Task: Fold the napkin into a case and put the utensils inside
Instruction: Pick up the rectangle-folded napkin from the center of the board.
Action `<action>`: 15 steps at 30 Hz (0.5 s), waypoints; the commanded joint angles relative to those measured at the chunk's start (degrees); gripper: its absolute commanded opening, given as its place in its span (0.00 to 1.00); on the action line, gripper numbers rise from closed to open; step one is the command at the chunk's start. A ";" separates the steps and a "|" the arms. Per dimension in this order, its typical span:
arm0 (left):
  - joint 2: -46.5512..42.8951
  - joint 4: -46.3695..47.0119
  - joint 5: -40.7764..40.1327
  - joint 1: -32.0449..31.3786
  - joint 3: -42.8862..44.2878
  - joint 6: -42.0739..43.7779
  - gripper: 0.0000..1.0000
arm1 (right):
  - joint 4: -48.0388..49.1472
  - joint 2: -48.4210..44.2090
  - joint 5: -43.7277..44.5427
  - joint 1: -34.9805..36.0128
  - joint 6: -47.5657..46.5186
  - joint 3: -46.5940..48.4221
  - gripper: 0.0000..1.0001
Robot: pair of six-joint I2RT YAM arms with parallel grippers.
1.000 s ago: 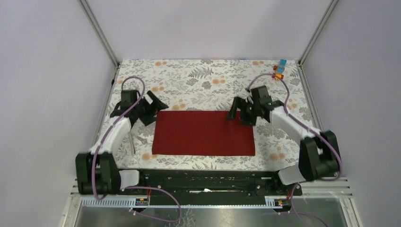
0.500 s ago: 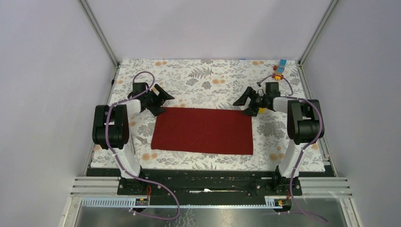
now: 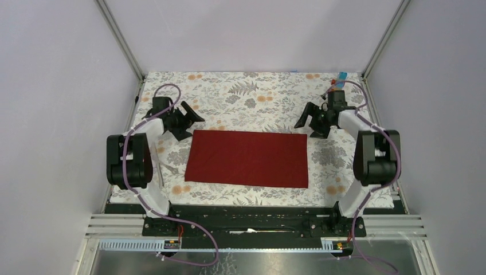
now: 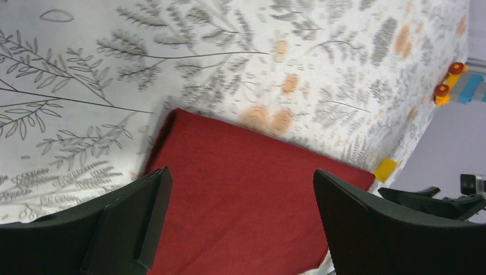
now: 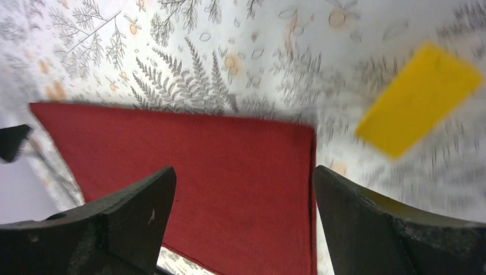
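Observation:
The dark red napkin lies flat on the floral tablecloth as a wide rectangle. My left gripper hangs open just off its far left corner, with nothing between the fingers. In the left wrist view the gripper frames the napkin below. My right gripper is open and empty beside the far right corner. In the right wrist view that gripper looks down over the napkin and its right edge. I cannot make out the utensils in any view.
A yellow block lies by the napkin's far right corner and also shows in the left wrist view. Orange and blue toy blocks sit at the far right corner of the table. Metal frame posts and grey walls close in the table.
Both arms have moved down and toward the far side. Their grippers moved outward, off the napkin's far corners, and stayed open. The napkin has settled flat.

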 commanded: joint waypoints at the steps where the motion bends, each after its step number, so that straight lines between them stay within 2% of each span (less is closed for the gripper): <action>1: -8.60 -9.81 3.07 -0.91 8.68 8.54 0.99 | -19.30 -12.64 23.65 8.05 1.01 2.00 0.94; 3: -11.58 -11.67 2.99 -2.73 9.64 11.35 0.99 | -22.99 -13.99 24.82 9.84 2.67 -0.32 0.95; 5: -14.29 -12.79 2.16 -5.36 9.36 12.92 0.99 | -25.06 -13.85 21.45 10.06 1.49 -2.29 0.93; 8: -17.60 -12.56 1.96 -10.19 7.42 12.75 0.99 | -27.03 -11.54 18.62 10.17 -1.95 -3.18 0.83; 12: -22.23 -11.81 3.50 -17.61 4.10 12.27 0.99 | -25.41 -10.45 18.14 10.49 -4.53 -3.93 0.77; 15: -25.87 -11.86 3.75 -19.54 1.76 12.67 0.99 | -25.86 -7.14 18.77 11.64 -5.06 -2.83 0.73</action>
